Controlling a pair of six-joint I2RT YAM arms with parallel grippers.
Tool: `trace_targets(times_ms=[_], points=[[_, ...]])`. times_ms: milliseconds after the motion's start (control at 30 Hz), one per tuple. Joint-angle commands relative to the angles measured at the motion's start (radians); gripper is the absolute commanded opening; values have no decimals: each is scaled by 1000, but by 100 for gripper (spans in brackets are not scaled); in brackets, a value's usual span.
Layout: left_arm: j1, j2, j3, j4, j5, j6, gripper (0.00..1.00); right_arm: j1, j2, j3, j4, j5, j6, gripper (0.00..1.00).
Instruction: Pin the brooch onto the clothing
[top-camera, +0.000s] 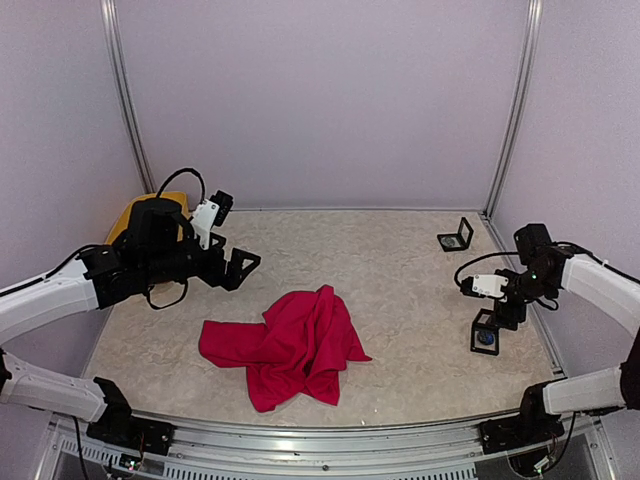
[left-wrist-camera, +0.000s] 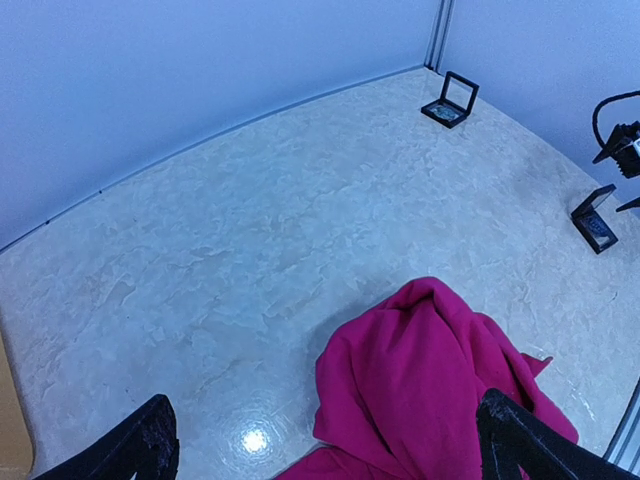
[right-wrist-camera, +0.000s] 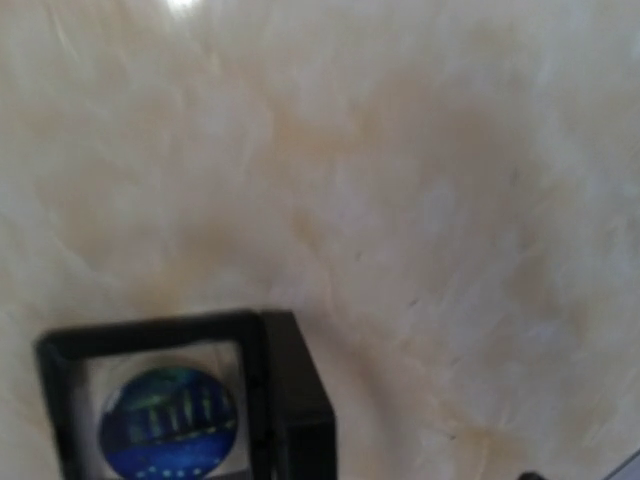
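From overhead I see the table (top-camera: 420, 290) with the clothing (top-camera: 295, 345) at lower centre, a crumpled crimson heap. The yellow tub (top-camera: 135, 215) at left is half hidden behind my left arm. The left gripper (top-camera: 240, 266) hangs wide apart up-left of the heap. The right wrist view shows the brooch (right-wrist-camera: 168, 420), a blue disc in a black case (right-wrist-camera: 290, 400). The right gripper is open, but I cannot tell whether it is moving.
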Motion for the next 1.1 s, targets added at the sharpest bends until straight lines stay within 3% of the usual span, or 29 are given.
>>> trace_targets(times_ms=[0, 133, 267, 367, 500, 700, 867, 1067], points=[[-10, -27, 16, -22, 3, 13, 99, 2, 61, -30, 123, 114, -15, 80], [-10, -28, 36, -46, 19, 20, 99, -1, 116, 6, 86, 52, 12, 75], [-11, -26, 35, -51, 10, 37, 99, -3, 129, -6, 88, 61, 2, 46], [-11, -21, 36, -56, 10, 45, 99, -4, 134, -7, 71, 41, -2, 38], [-11, -17, 36, -59, 17, 43, 99, -4, 140, -4, 72, 45, -1, 30], [-11, -19, 36, -64, 16, 44, 99, -4, 169, 20, 67, 40, 12, 26], [-11, -21, 35, -73, 15, 44, 99, -5, 186, 36, 68, 41, 37, 7], [-11, -23, 34, -79, 15, 47, 99, -5, 178, 44, 73, 15, 42, 3]])
